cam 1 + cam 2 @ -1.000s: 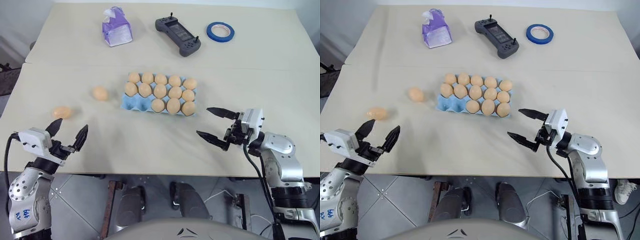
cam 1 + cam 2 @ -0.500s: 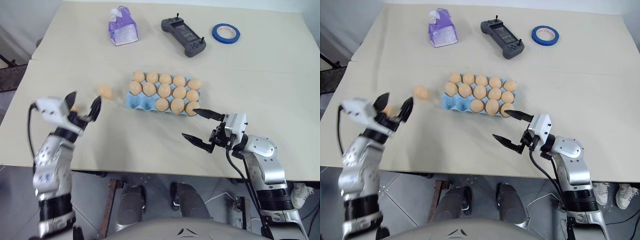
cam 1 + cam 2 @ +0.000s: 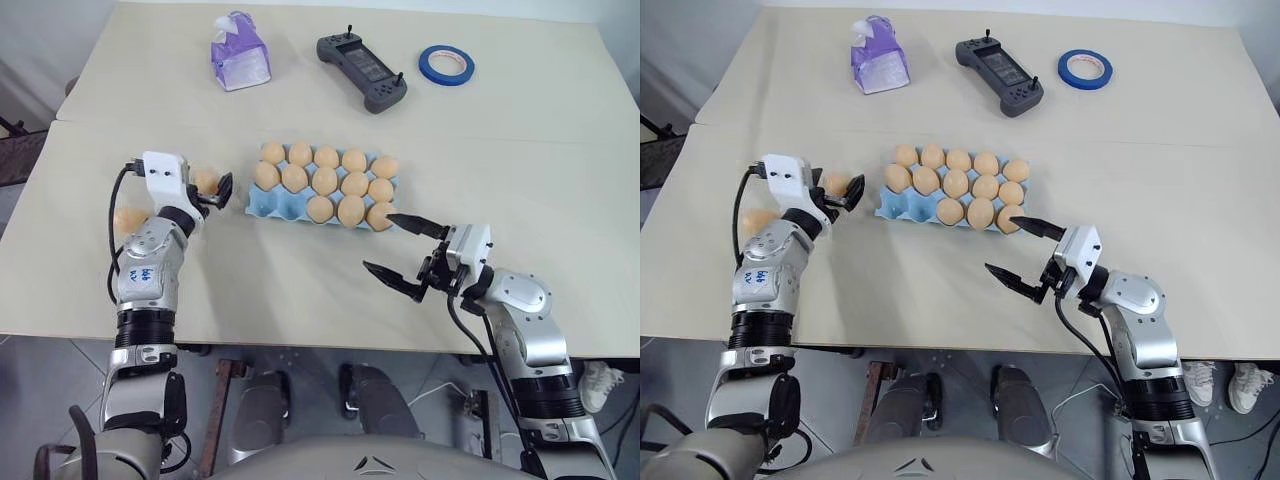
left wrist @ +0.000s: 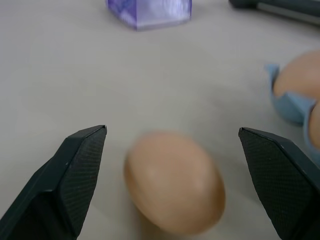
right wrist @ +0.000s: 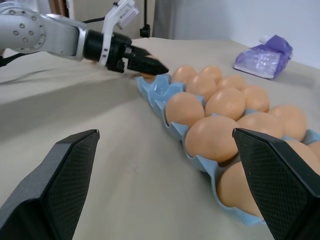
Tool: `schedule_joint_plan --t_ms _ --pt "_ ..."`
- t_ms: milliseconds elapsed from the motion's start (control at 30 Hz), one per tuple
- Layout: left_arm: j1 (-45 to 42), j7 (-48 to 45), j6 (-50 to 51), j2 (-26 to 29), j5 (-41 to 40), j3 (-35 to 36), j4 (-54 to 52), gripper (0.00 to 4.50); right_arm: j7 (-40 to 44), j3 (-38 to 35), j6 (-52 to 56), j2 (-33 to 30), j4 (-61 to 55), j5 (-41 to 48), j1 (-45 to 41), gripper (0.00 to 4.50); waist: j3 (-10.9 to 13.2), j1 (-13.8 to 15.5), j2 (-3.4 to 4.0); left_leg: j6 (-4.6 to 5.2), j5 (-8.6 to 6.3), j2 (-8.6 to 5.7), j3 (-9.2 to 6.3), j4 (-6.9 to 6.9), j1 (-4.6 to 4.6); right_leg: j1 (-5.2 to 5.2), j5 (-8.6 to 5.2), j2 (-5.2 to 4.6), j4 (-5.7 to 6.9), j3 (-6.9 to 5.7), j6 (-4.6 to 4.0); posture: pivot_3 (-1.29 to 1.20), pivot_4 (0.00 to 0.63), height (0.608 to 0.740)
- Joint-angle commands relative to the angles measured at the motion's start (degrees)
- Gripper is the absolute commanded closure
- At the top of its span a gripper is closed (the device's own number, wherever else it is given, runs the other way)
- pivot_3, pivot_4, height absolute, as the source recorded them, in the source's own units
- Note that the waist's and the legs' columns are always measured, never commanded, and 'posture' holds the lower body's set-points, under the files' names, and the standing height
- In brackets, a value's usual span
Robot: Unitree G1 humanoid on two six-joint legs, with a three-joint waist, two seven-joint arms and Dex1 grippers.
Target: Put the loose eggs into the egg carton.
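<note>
Eggs: one (image 4: 172, 182) lies on its side between the wide-open left claw (image 3: 203, 192). Its long axis runs across the fingers. Right claw (image 3: 400, 250) gapes empty over the beige worktop (image 3: 300, 280), near the egg carton (image 3: 268, 204).

Head pair overhead — wrist cameras table-level

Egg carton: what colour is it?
Light blue; the egg carton shows best in the right wrist view.

Tan-orange eggs (image 3: 322, 182) – light blue carton (image 3: 268, 206) – purple tissue box (image 3: 240, 54).
</note>
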Motion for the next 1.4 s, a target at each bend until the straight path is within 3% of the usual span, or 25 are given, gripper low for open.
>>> schedule_joint_plan --t_ms 33,200,267,333,433,633,967,1267,1400 --pt "-0.96 -1.04 -0.86 -0.28 0.06 -0.11 -0.13 0.91 -0.8 -0.64 -0.2 -0.43 -1.59 0.38 -0.88 0.0 0.01 0.0 -0.02 -0.01 0.0 0.0 0.0 0.0 0.0 -0.01 0.0 0.0 0.0 0.0 0.0 0.0 0.15 0.74" --pt "-0.65 -1.3 -1.17 -0.1 -0.06 0.51 -0.49 2.52 -1.2 -0.19 -0.29 -0.24 -1.42 0.2 -0.92 0.0 0.03 0.0 -0.05 -0.05 0.03 0.01 0.0 0.01 0.01 -0.02 0.0 0.0 0.05 -0.02 0.0 0.0 0.15 0.74" --pt "0.02 -3.54 -3.99 -0.08 -1.45 1.21 -2.51 2.79 -1.32 -0.11 -0.39 -0.24 -1.17 0.04 -1.01 0.0 0.03 -0.01 -0.05 -0.05 0.03 0.01 0.0 0.02 0.01 -0.02 0.0 0.0 0.05 -0.02 0.0 0.0 0.15 0.74" --pt "-0.43 -6.48 -8.83 -0.48 -4.01 2.71 -5.4 2.79 -1.47 -0.19 -0.43 -0.29 -0.77 -0.12 -1.17 0.0 0.05 -0.02 -0.09 -0.05 0.03 0.0 0.0 0.02 0.01 -0.02 0.0 -0.01 0.05 -0.02 0.0 0.0 0.15 0.74" --pt "-0.7 -15.52 -12.82 0.61 -5.45 -0.5 -9.76 2.79 -1.71 -0.17 -0.35 -0.34 -0.75 -0.36 -1.1 0.0 0.1 0.03 -0.17 -0.09 0.05 0.02 -0.01 0.02 0.0 -0.02 0.0 -0.01 0.05 -0.05 0.0 0.0 0.15 0.74" --pt "1.46 -29.02 -6.97 0.67 -6.72 -9.92 -12.58 2.79 -2.69 -0.32 -0.03 -0.22 -1.11 -0.7 -1.1 0.0 0.1 0.06 -0.16 -0.09 0.05 -0.03 0.03 0.02 0.04 0.04 0.0 -0.03 0.03 -0.01 0.0 0.0 0.15 0.74" --pt "-1.85 -28.88 -7.34 -0.92 -2.54 -12.64 -5.63 2.79 -5.49 -0.74 -0.19 -0.21 -3.14 -0.95 0.32 0.0 0.1 0.01 -0.16 -0.03 0.12 -0.01 0.01 0.06 0.08 0.01 -0.01 -0.01 0.19 0.01 -0.02 0.0 0.15 0.74" --pt "1.1 -28.9 -6.8 1.3 -2.94 -11.23 -12.29 0.03 -5.88 -0.52 -0.64 -0.39 -3.91 -0.75 1.29 0.0 0.1 -0.22 -0.16 -0.02 0.11 -0.01 0.01 0.02 0.06 0.0 -0.01 -0.02 0.15 0.02 -0.01 0.0 0.15 0.74" --pt "11.06 -35.17 -5.1 9.64 -7.8 -6.19 -23.36 0.03 -4.69 -0.37 -0.48 -0.78 -3.05 -0.25 0.21 0.0 0.12 -0.92 -0.13 -0.08 0.09 0.06 0.07 -0.09 0.13 -0.04 -0.02 0.01 0.17 0.05 -0.04 0.0 0.15 0.74"
